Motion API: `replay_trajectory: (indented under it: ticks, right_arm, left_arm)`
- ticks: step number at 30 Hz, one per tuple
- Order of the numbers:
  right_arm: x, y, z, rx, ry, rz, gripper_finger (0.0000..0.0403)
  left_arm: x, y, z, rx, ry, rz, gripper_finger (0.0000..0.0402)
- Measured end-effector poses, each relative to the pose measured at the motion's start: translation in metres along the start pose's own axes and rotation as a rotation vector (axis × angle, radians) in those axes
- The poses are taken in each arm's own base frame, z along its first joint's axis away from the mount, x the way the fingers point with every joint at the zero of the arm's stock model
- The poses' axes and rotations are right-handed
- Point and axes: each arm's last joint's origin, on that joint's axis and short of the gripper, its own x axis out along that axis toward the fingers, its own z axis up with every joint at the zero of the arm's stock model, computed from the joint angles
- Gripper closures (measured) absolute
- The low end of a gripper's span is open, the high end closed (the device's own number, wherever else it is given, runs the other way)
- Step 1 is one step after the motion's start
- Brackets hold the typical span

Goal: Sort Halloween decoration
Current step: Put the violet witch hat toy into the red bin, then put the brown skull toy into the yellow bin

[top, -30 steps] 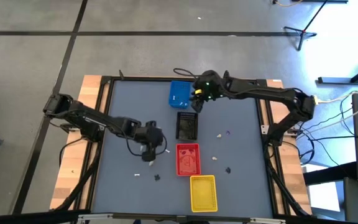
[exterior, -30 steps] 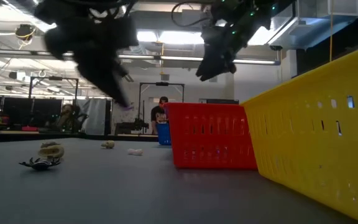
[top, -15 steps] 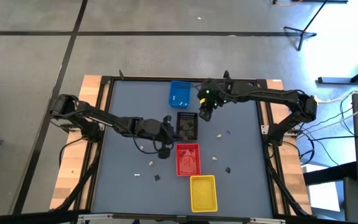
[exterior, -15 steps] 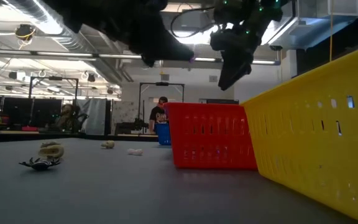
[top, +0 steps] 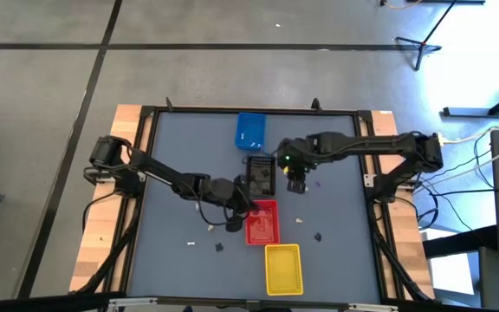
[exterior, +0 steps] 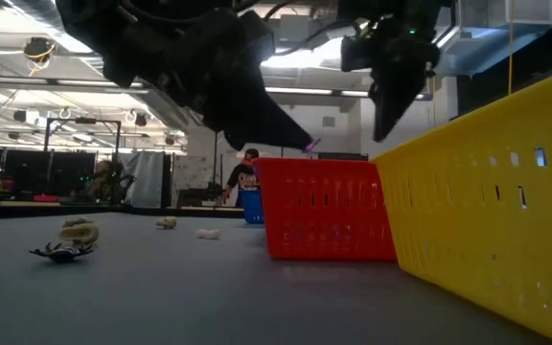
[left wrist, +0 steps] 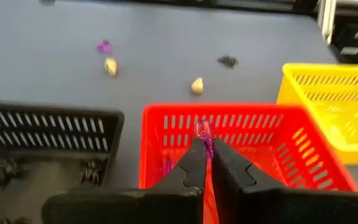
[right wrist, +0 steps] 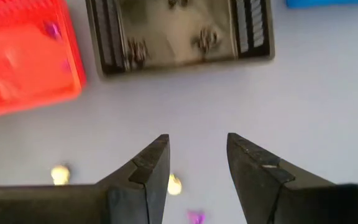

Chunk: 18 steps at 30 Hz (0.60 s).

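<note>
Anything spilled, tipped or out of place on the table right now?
Nothing stands out. The blue, black, red and yellow trays sit flat in a rough line. A few loose decorations lie unsorted on the mat. The left gripper is shut on a small purple piece at the red tray.

Spread right fingers [right wrist: 153, 163] above cream pieces [right wrist: 174, 184], beside black tray [right wrist: 176, 34]
</note>
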Motion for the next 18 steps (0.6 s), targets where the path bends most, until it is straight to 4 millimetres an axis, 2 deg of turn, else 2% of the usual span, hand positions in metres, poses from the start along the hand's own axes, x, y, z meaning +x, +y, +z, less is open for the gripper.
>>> replay_trajectory:
  ticks: [10,15,18]
  right_arm:
    - [-0.003,0.024,-0.016,-0.153,0.137,-0.117,0.0244]
    - [-0.004,0.025,-0.021,-0.203,0.168,-0.112,0.0244]
    - [-0.002,0.024,-0.031,-0.253,0.155,-0.085,0.0244]
  left_arm:
    - [0.000,-0.001,0.000,-0.074,0.003,-0.002,0.0329]
    - [0.000,-0.001,0.000,-0.074,-0.001,-0.003,0.0301]
    - [0.000,-0.001,0.000,-0.074,0.000,-0.002,0.0296]
